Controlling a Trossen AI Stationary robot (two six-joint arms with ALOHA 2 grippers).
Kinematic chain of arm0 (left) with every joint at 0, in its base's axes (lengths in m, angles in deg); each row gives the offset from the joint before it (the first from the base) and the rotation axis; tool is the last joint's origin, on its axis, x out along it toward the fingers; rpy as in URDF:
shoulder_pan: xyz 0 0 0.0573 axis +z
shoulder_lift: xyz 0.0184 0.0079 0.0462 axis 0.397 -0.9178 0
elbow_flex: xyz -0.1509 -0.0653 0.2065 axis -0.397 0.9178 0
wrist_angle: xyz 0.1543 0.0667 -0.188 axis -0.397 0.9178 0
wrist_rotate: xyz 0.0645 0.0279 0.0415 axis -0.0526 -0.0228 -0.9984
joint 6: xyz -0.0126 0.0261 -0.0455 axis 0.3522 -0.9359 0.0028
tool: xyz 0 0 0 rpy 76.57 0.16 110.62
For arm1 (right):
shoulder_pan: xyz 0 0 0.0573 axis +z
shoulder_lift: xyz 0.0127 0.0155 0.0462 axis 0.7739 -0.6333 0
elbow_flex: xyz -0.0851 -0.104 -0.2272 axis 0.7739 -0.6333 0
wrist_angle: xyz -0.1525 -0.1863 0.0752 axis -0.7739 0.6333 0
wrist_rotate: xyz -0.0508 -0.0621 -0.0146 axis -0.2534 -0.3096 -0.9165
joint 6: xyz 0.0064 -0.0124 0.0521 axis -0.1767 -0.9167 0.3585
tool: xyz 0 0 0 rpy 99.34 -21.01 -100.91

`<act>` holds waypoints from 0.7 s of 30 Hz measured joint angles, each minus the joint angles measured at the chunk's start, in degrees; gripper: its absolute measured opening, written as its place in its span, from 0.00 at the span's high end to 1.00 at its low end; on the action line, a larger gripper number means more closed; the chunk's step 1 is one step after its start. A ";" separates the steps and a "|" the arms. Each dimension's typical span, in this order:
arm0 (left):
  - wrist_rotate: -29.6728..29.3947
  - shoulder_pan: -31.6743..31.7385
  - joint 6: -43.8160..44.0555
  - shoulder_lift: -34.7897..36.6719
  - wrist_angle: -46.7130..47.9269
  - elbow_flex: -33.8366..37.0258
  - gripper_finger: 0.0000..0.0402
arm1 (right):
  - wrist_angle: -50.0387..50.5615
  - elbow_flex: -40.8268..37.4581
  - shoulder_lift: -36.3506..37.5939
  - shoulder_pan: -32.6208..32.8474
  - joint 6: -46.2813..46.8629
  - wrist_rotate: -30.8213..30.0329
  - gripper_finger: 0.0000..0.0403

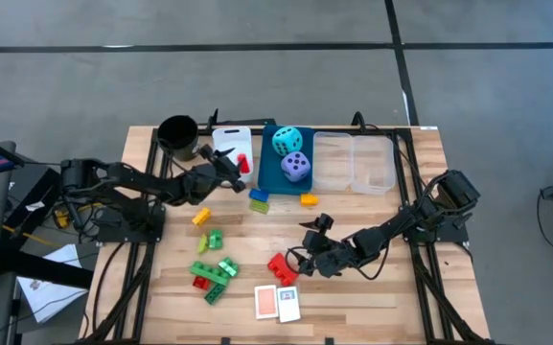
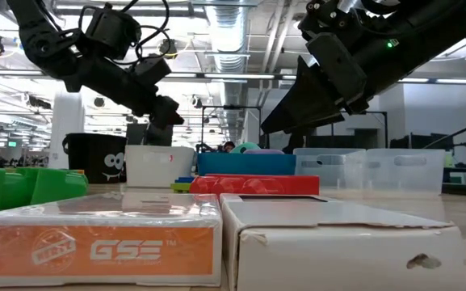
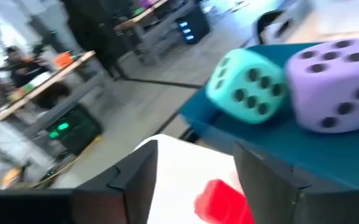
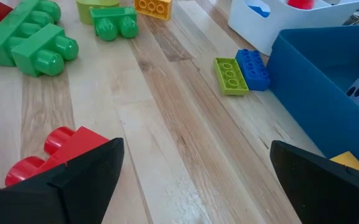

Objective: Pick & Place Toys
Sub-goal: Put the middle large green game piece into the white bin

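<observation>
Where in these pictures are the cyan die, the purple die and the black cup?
cyan die (image 1: 287, 141): high view, on its top face.
purple die (image 1: 296, 167): high view, on its top face.
black cup (image 1: 176, 136): high view, on its base at the table's far edge.

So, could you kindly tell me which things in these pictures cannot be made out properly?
- Black cup, high view: its inside is too dark to see.
- White bin, left wrist view: the left hand hides much of it; the red brick inside is cut off by the edge.
- Red brick, right wrist view: a finger of the right hand partly covers it.
- Cards, low view: they block the lower part of the red brick behind.
</observation>
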State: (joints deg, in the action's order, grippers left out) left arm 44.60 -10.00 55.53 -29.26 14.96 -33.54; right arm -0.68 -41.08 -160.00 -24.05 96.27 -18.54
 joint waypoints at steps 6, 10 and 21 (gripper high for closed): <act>0.66 -1.54 0.28 0.99 0.32 0.00 0.39 | 0.02 0.00 0.00 0.00 0.00 0.02 0.01; 18.81 -4.93 1.38 4.33 3.52 -0.03 0.38 | 0.02 0.00 0.00 0.30 0.00 0.02 0.01; 59.06 -18.18 28.83 19.90 19.58 -0.04 0.40 | -0.09 0.00 0.00 0.76 0.00 0.07 0.01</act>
State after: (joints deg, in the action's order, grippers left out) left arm 103.66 -28.18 84.36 -9.36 34.54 -33.59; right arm -0.77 -41.08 -160.00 -23.29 96.27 -18.47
